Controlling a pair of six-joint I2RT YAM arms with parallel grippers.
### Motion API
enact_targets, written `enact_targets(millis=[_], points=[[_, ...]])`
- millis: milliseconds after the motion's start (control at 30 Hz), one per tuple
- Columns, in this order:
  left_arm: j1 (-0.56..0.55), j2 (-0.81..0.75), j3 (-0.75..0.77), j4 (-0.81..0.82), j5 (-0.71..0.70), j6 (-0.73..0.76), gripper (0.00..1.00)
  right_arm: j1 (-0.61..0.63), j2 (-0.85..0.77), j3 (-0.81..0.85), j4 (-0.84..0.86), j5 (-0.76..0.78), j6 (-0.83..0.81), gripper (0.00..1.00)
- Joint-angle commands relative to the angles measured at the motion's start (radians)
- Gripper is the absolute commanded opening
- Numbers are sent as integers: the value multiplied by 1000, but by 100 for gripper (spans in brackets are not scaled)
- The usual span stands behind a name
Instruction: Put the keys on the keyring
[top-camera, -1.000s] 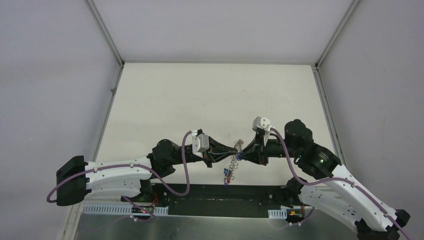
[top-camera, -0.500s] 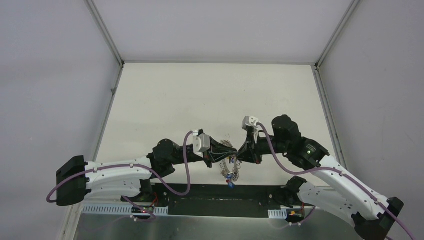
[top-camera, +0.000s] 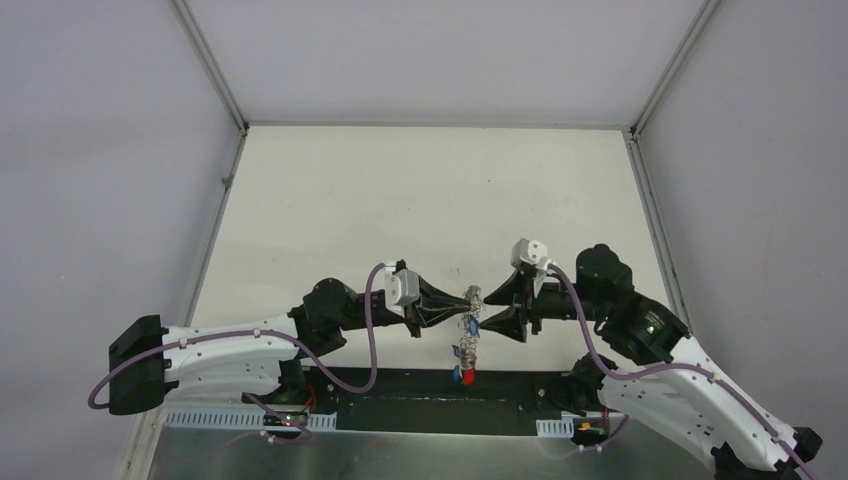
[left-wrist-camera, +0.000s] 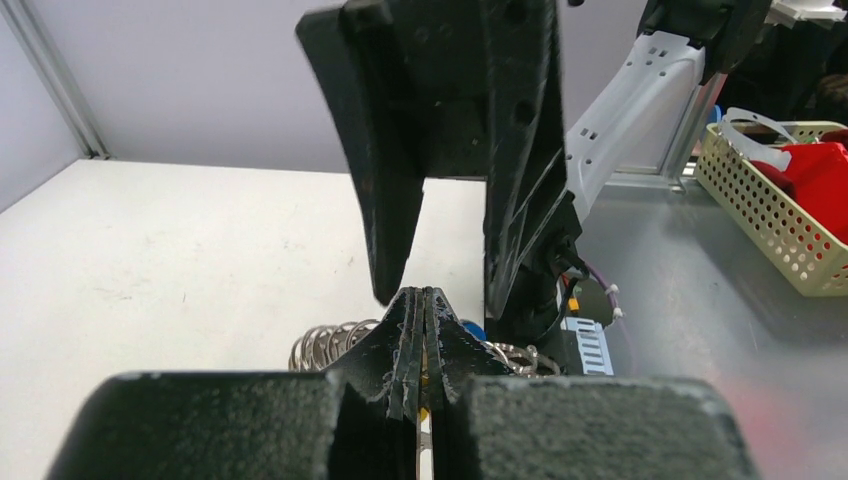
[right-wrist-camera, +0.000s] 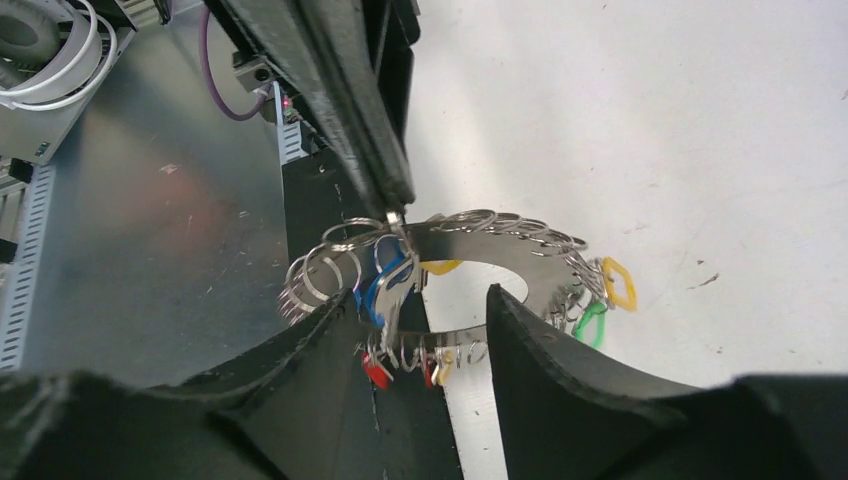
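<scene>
The right gripper (top-camera: 489, 308) has drawn back from the left one and its jaws have sprung apart, so it now grasps nothing. The left gripper (top-camera: 457, 304) stays pressed together, pinching the keyring (right-wrist-camera: 500, 225), which hangs in the air between the two arms with the keys (right-wrist-camera: 385, 290) dangling from it. This looks like a release after threading, leaving the right arm free for whatever key remains

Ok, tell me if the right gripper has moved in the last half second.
Yes. The right gripper has pulled back rightward, toward the right edge of the table, and its jaws now stand open.
</scene>
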Motion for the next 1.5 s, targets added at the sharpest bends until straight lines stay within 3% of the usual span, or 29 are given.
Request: enact_targets(millis=[0,233,533,700,900,1033,1100,1267,1467], points=[[-10,-35,32,31,-23,18,0,0,-52,-10,34,34,-21,54],[-10,-28,42,36,-7,18,0,-1,-34,-20,147,-87,-31,49],[-10,-25,49,41,0,18,0,0,34,-10,195,-133,-30,23],[-10,-22,46,51,2,17,0,1,45,2,167,-148,-54,0],[-10,-47,50,-33,-21,18,0,1,59,54,50,-115,-117,0],[-11,-87,103,-292,-72,21,37,0,100,127,-83,-93,-177,0],[-11,-92,125,-392,-77,29,47,0,135,173,-159,-103,-212,0],[-10,-56,176,-517,-38,60,49,0,248,281,-337,-108,-271,0],[-11,77,264,-574,47,87,44,0,285,323,-362,-116,-287,0]])
